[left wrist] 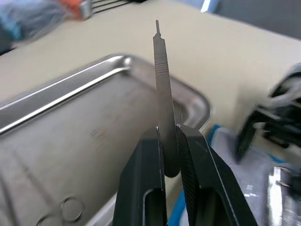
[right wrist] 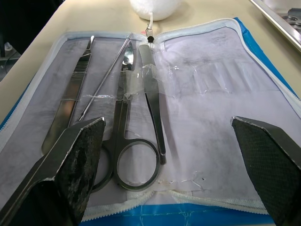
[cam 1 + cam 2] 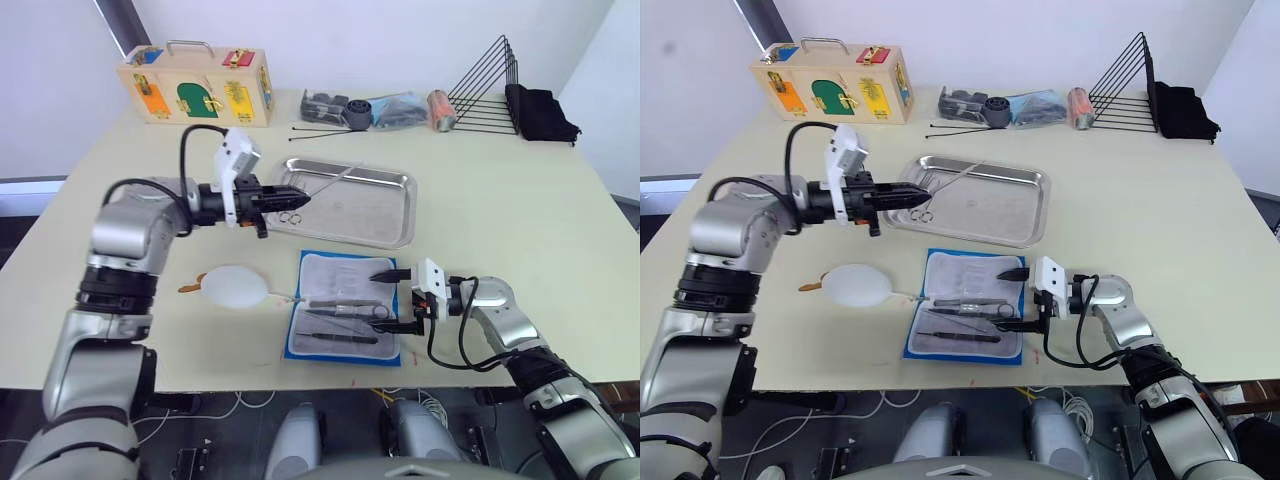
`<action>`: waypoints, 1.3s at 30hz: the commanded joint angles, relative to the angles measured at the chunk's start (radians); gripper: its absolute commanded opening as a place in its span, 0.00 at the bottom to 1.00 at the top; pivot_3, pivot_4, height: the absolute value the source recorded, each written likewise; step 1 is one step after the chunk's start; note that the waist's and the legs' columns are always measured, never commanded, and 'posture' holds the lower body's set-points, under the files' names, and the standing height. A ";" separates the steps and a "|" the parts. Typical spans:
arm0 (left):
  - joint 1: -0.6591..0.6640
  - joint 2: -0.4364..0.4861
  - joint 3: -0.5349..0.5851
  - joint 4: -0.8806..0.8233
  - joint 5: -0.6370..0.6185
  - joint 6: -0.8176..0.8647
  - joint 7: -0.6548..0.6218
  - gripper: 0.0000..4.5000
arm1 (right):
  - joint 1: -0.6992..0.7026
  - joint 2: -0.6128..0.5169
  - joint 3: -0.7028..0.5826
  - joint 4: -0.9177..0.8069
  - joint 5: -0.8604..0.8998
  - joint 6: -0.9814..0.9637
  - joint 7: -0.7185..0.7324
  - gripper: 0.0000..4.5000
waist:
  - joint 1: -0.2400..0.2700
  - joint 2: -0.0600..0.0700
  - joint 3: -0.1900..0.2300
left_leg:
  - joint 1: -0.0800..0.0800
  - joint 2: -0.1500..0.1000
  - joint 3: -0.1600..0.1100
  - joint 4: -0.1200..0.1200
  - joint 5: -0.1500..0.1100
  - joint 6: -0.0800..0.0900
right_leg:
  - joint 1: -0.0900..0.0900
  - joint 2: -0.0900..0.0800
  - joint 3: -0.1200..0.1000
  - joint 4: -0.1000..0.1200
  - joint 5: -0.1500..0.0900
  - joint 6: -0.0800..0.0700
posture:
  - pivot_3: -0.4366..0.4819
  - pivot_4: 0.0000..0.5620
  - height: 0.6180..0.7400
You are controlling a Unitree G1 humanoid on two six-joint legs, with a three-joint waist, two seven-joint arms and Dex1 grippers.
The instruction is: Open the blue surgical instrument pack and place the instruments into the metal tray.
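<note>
Right gripper (image 3: 396, 298) is seen low in the frame, right of centre, fingers spread wide and holding nothing, aimed toward frame left at the near right edge of the blue surgical instrument pack (image 3: 343, 319). The pack is lain open and flat in the lower centre of the frame, grey-white lining up. In the right wrist view the instruments left inside are seen: ring-handled scissors (image 2: 126, 141), a flat handle (image 2: 70, 101), a thin probe (image 2: 104, 79) and a pair of forceps (image 2: 153, 106), all tucked under clear sleeves, long axes running roughly along the line of the right gripper's fingers. A white egg-shaped plush toy (image 3: 234, 287) is sat just left of the pack. Further up, mid-frame, the metal tray (image 3: 395, 222) is found just beyond the pack's far edge, its long side set across the frame. Left gripper (image 3: 298, 199) is held over the tray's left end, fingers pinched on a slim flat scalpel handle (image 1: 163, 94), which is pointed on across the tray toward the upper right. Small rings (image 3: 290, 217) of an instrument are already seen lying in the tray under that gripper. Judged: the release into the tray belongs to the left arm, with tray directly below; the right arm is nearer to the pack for the next pick.
</note>
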 commanded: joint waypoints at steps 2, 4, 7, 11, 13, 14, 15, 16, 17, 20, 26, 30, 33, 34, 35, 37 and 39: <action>0.006 -0.053 -0.004 -0.073 0.097 0.038 0.186 0.01 | 0.061 -0.025 0.033 0.094 -0.065 0.037 -0.003 1.00 | 0.001 0.000 0.000 | 0.000 0.000 0.000 0.000 0.000 0.000 | 0.000 0.000 0.000 0.000 0.000 0.000 | 0.48 0.27 1.00; 0.013 -0.076 -0.005 -0.086 0.110 0.044 0.213 0.01 | 0.061 -0.024 0.031 0.094 -0.064 0.036 -0.003 1.00 | 0.000 0.000 0.000 | 0.000 0.000 0.000 0.000 0.000 0.000 | 0.000 0.000 0.000 0.000 0.000 0.000 | 0.48 0.27 1.00; -0.001 -0.166 0.029 -0.058 0.141 0.049 0.354 0.01 | 0.061 -0.021 0.028 0.093 -0.059 0.034 -0.002 1.00 | 0.002 0.001 -0.001 | 0.000 0.000 -0.001 0.000 0.000 0.000 | 0.000 -0.001 0.000 0.000 0.000 0.000 | 0.48 0.27 1.00; -0.020 -0.250 0.068 -0.010 0.189 0.064 0.511 0.01 | 0.065 -0.022 0.027 0.089 -0.059 0.034 0.000 1.00 | 0.003 0.000 -0.001 | 0.000 0.000 -0.001 0.000 0.000 0.000 | 0.001 -0.002 -0.001 0.000 0.000 0.000 | 0.48 0.27 1.00; -0.019 -0.277 0.071 0.008 0.210 0.066 0.565 0.01 | 0.065 -0.022 0.026 0.089 -0.059 0.034 -0.001 1.00 | 0.002 0.000 -0.001 | 0.000 0.000 -0.002 0.000 0.000 0.000 | 0.001 -0.002 -0.002 0.000 0.000 0.000 | 0.48 0.27 1.00; -0.014 -0.286 0.067 0.010 0.220 0.068 0.582 0.01 | 0.065 -0.023 0.026 0.089 -0.059 0.034 -0.001 1.00 | 0.002 0.000 -0.001 | 0.000 0.000 -0.003 0.000 0.000 0.000 | 0.001 -0.002 -0.002 0.000 0.000 0.000 | 0.48 0.27 1.00; -0.007 -0.299 0.064 0.011 0.230 0.064 0.603 0.01 | 0.066 -0.023 0.026 0.089 -0.059 0.034 -0.001 1.00 | 0.003 0.000 -0.001 | 0.000 0.000 -0.003 0.000 0.000 0.000 | 0.001 -0.002 -0.002 0.000 0.000 0.000 | 0.48 0.27 1.00; -0.003 -0.313 0.065 0.012 0.236 0.068 0.623 0.01 | 0.066 -0.023 0.025 0.088 -0.059 0.033 -0.001 1.00 | 0.003 0.000 -0.001 | 0.000 0.000 -0.003 0.000 0.000 0.000 | 0.001 -0.003 -0.002 0.000 0.000 0.000 | 0.48 0.27 1.00; -0.004 -0.329 0.070 0.021 0.242 0.070 0.647 0.01 | 0.067 -0.024 0.025 0.088 -0.059 0.033 -0.001 1.00 | 0.003 0.000 -0.001 | 0.000 0.000 -0.003 0.000 0.000 0.000 | 0.001 -0.003 -0.002 0.000 0.000 0.000 | 0.48 0.27 1.00; -0.018 -0.364 0.078 0.070 0.269 0.063 0.702 0.01 | 0.070 -0.025 0.022 0.085 -0.059 0.034 -0.001 1.00 | 0.003 0.000 -0.001 | 0.000 0.000 -0.003 0.000 0.000 0.000 | 0.001 -0.003 -0.003 0.000 0.000 0.000 | 0.48 0.27 1.00; -0.087 -0.417 0.056 0.228 0.338 0.003 0.764 0.01 | 0.068 -0.027 0.023 0.085 -0.060 0.035 0.001 1.00 | 0.005 0.000 -0.001 | -0.001 -0.001 -0.004 0.000 0.000 0.000 | 0.001 -0.003 -0.004 0.000 0.000 0.000 | 0.48 0.27 1.00; -0.126 -0.452 0.077 0.318 0.342 -0.022 0.780 0.01 | 0.067 -0.028 0.021 0.083 -0.061 0.036 0.000 1.00 | 0.005 -0.001 -0.001 | -0.001 -0.002 -0.005 0.000 0.000 0.000 | 0.001 -0.004 -0.005 0.000 0.000 0.000 | 0.48 0.27 1.00; -0.154 -0.464 0.085 0.388 0.351 -0.055 0.796 0.01 | 0.069 -0.029 0.021 0.081 -0.061 0.036 -0.001 1.00 | 0.005 0.000 -0.001 | -0.001 -0.002 -0.005 0.000 0.000 0.000 | 0.001 -0.004 -0.006 0.000 0.000 0.000 | 0.48 0.27 1.00; -0.162 -0.466 0.084 0.405 0.351 -0.062 0.794 0.01 | 0.070 -0.030 0.021 0.080 -0.061 0.036 -0.001 1.00 | 0.005 0.000 -0.001 | -0.001 -0.002 -0.005 0.000 0.000 0.000 | 0.001 -0.004 -0.006 0.000 0.000 0.000 | 0.48 0.27 1.00; -0.169 -0.467 0.080 0.422 0.356 -0.072 0.792 0.01 | 0.071 -0.029 0.021 0.080 -0.061 0.036 -0.002 1.00 | 0.005 0.000 -0.001 | -0.001 -0.002 -0.005 0.000 0.000 0.000 | 0.001 -0.004 -0.006 0.000 0.000 0.000 | 0.48 0.27 1.00; -0.179 -0.471 0.079 0.446 0.362 -0.085 0.793 0.01 | 0.073 -0.030 0.022 0.078 -0.062 0.036 -0.003 1.00 | 0.005 -0.001 -0.001 | -0.001 -0.002 -0.006 0.000 0.000 -0.001 | 0.001 -0.004 -0.006 0.000 0.000 0.000 | 0.48 0.27 1.00; -0.187 -0.476 0.087 0.465 0.361 -0.092 0.801 0.01 | 0.075 -0.030 0.021 0.076 -0.062 0.037 -0.004 1.00 | 0.005 -0.001 -0.001 | -0.001 -0.002 -0.006 0.000 0.000 -0.001 | 0.002 -0.004 -0.006 0.000 0.000 0.000 | 0.48 0.27 1.00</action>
